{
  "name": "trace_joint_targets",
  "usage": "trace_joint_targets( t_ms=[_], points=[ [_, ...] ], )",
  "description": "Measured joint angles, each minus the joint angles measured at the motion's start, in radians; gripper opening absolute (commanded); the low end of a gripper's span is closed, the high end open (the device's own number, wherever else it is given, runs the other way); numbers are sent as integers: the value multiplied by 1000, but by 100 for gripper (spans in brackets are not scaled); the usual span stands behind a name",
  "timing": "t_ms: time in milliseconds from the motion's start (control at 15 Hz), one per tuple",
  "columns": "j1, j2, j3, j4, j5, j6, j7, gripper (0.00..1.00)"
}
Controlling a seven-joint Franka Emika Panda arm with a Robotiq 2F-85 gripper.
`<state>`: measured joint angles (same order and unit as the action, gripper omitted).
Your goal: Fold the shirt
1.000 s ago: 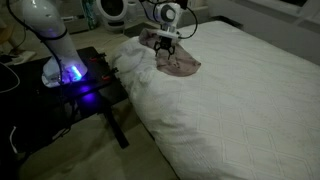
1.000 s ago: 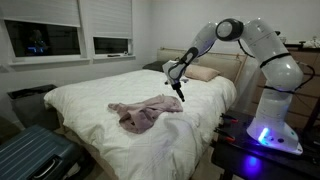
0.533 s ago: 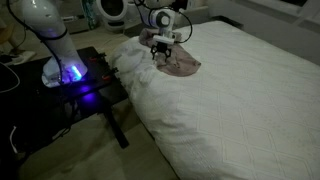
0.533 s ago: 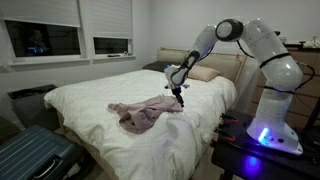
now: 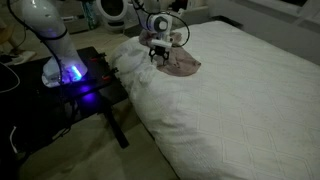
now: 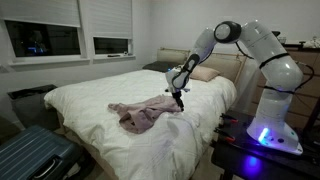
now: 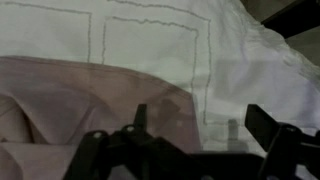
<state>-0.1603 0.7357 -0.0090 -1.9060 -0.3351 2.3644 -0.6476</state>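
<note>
On the white quilted bed (image 6: pixel 80 100) the shirt (image 6: pixel 140 113) lies crumpled and unfolded, and the gripper (image 6: pixel 179 102) has come down over the last second to the shirt's edge (fingers (image 7: pixel 268 128) spread wide, holding nothing), so a first grasp looks imminent.

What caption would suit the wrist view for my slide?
Open gripper poised over the edge of the pink shirt, which lies on the white quilted bed cover.
</note>
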Motion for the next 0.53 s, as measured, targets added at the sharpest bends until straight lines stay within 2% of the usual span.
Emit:
trace_joint_targets(
  t_ms=[267,333,400,533],
  points=[
    [-1,30,0,1,0,78,0,100],
    [-1,37,0,2,0,97,0,94],
    [-1,44,0,2,0,112,0,74],
    [-2,55,0,3,0,142,1,68]
  ],
)
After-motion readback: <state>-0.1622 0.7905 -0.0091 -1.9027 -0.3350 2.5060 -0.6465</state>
